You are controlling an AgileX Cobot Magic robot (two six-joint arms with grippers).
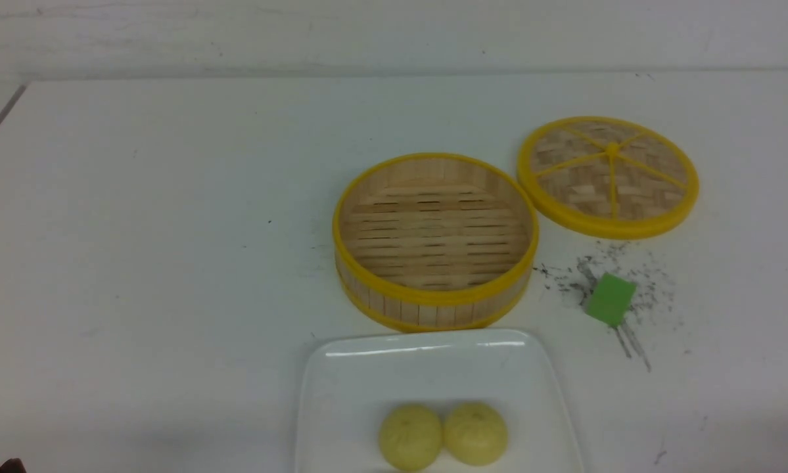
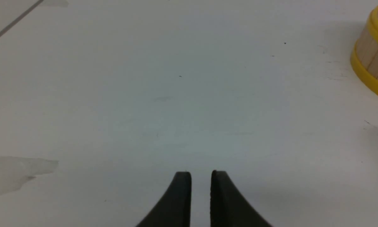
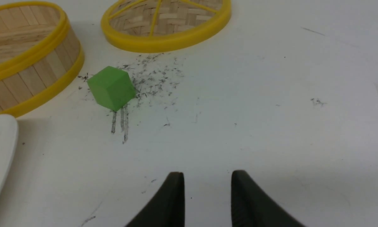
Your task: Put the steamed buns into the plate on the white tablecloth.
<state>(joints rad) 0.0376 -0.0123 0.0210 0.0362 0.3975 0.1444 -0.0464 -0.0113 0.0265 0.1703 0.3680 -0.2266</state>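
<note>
two pale yellow buns [image 1: 442, 435] sit touching, side by side, near the plate's [image 1: 341, 394] front edge. the glossy white plate lies flat on the white tablecloth [image 1: 157, 263], at its front edge.

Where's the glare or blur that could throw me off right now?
Front view: bright glare streak along the plate's far rim; the two yellow buns look soft. Left wrist view: flat and even, gripper fingertips blurred. Right wrist view: green block fairly sharp, shadow at its base.
</note>
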